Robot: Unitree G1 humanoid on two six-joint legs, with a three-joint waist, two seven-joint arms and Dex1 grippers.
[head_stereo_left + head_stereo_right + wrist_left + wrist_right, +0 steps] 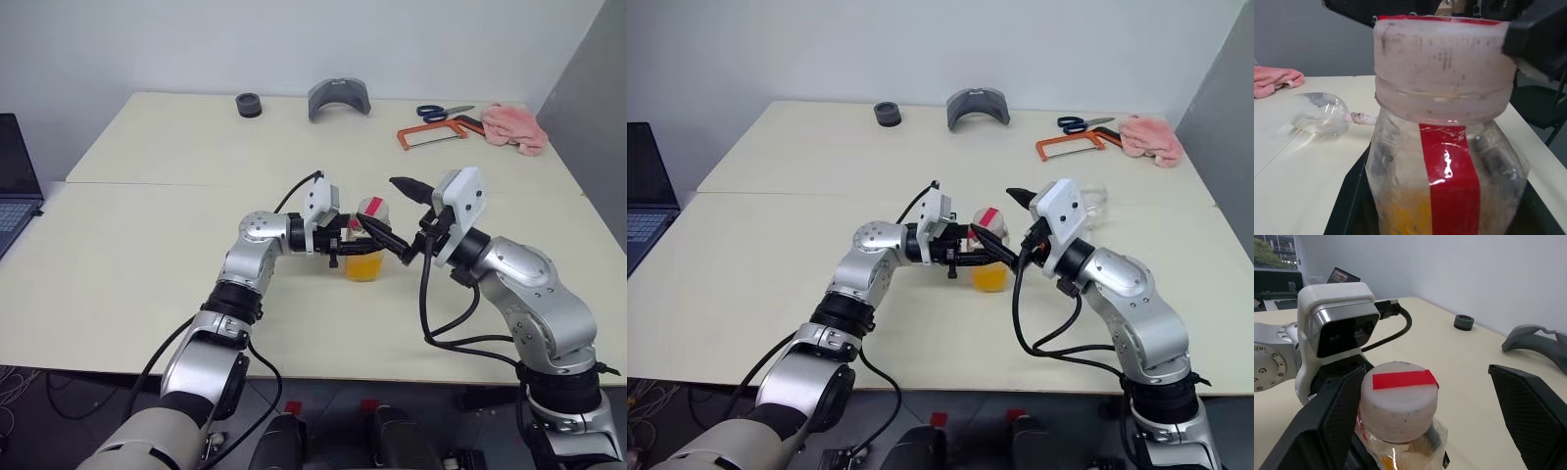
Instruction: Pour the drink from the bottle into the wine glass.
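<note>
A small clear bottle (364, 257) with a red label strip and a pale cap (1398, 399) is held upright in the air above the middle of the table. The orange-yellow drink (363, 267) fills its lower part. My left gripper (355, 241) reaches in level from the left and is shut on the bottle's body. My right gripper (1426, 371) is open, with one black finger on each side of the cap and a gap to the cap on the far side. The wine glass (1317, 115) seems to lie on its side on the table beyond the bottle, its stem towards the bottle.
Along the table's far edge are a black ring (249, 104), a grey curved part (339, 98), blue scissors (441, 112), an orange hacksaw (431, 134) and a pink cloth (516, 125). A laptop (15, 176) sits off the left side.
</note>
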